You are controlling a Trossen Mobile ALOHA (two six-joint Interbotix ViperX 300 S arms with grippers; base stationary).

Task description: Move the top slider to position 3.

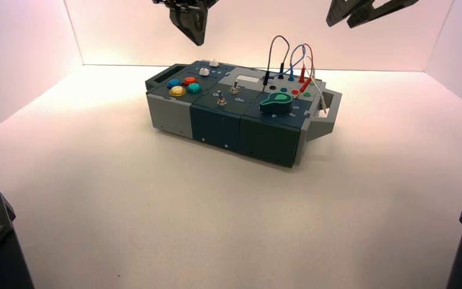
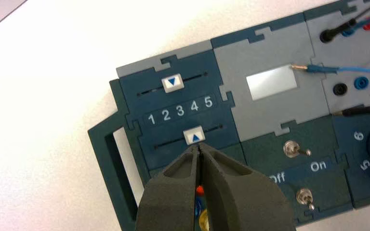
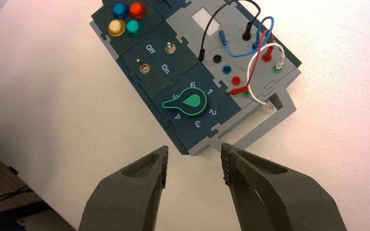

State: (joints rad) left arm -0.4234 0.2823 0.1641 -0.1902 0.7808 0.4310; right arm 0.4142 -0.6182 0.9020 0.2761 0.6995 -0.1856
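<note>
The top slider is a small flat white knob with a blue arrow, standing at the number 3 of the dark blue panel. In the high view the top slider lies at the box's back edge. My left gripper is shut and holds nothing. Its tips are in the air above the other white slider knob, which stands near 4. The left gripper hangs over the box's far left part. My right gripper waits open, near the box's knob end, high at the back right.
Coloured buttons sit just behind the left fingertips. Two metal toggle switches stand by the Off and On lettering. A green knob and plugged wires fill the box's right end. A grey handle sticks out there.
</note>
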